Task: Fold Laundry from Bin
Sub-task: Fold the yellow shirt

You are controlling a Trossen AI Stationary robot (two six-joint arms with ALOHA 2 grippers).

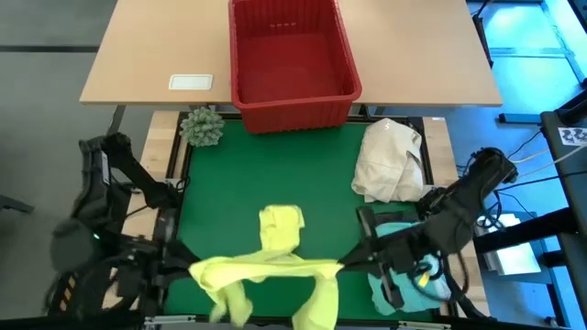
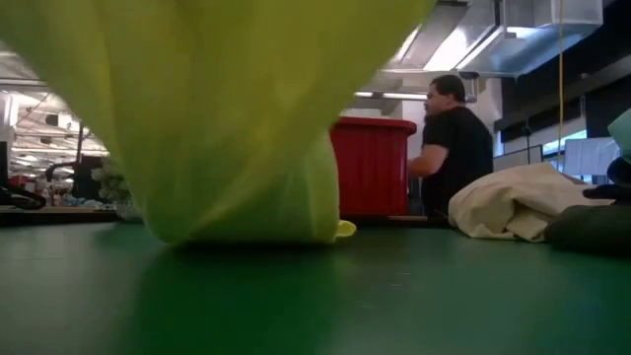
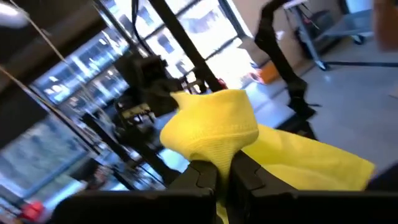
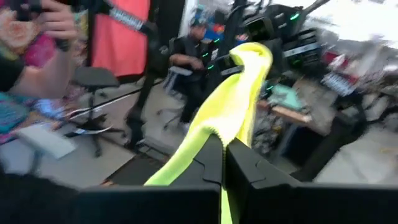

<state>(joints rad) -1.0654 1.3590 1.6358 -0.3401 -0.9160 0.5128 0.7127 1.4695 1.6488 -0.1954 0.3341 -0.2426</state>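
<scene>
Yellow garment cropped at top edge

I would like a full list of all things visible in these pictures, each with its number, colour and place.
yellow garment: one, bright yellow, stretched between both hands at the mat's near edge, part hanging onto the mat
turquoise garment: one, light turquoise, near right of the mat, under the right arm
bin: one, red, on the wooden table beyond the mat
cream bundle: one, cream-white, far right of the mat
plant ball: one, green, spiky, far left corner of the mat
mat: one, green, covers the work table
people: at least two, one in a black shirt beyond the bin, one seated in the background
left hand: shut on the yellow garment
right hand: shut on the yellow garment
</scene>
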